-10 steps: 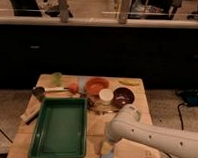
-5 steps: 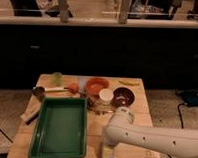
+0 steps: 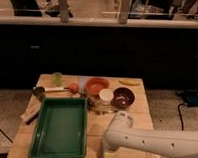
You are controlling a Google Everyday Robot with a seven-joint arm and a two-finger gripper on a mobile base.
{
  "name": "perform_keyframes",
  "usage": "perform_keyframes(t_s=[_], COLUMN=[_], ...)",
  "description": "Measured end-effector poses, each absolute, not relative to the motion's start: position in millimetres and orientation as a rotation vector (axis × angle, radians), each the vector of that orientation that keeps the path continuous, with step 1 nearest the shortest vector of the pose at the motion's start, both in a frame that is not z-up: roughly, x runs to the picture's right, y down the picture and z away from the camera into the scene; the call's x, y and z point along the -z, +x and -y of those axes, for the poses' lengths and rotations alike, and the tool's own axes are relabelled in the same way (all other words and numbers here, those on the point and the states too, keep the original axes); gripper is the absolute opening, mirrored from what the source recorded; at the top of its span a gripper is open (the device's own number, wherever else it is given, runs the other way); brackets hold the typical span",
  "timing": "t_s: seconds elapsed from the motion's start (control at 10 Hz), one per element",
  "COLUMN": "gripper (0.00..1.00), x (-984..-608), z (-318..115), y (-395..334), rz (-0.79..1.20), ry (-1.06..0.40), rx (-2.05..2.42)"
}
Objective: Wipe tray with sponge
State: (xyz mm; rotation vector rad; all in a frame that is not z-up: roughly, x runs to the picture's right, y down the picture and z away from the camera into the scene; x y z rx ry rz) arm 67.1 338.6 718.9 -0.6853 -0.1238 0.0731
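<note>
Camera view: the arm (image 3: 154,142) has swung lower and further toward the near edge of the surface (image 3: 141,103) than a second ago, its pincer (image 3: 107,156) now dipping at the near edge just right of the green tray (image 3: 60,127); whether it is apart or together I cannot tell. A sponge still lies below the pincer, so the wipe looks not yet begun. The tray lies at the near left corner. Behind it stand an orange bowl (image 3: 97,85), a white cup (image 3: 106,96) and a dark bowl (image 3: 123,98), none blocking the tray.
</note>
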Motion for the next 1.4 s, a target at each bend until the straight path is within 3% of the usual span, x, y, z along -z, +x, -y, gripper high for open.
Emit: perform_keyframes(t_s=[0.4,1.1,1.2,1.4], gripper=[0.78,0.07,0.01,0.0], x=[-726.9,-744.1,-740.2,-730.7], z=[-348.0,-350.0,-347.0,-335.8], y=[70.9,70.5,71.6,69.9], rz=[0.144,0.18,0.172,0.169], ry=[-0.712,-0.741,-0.734,-0.707], rx=[-0.095,-0.109,-0.102,-0.096])
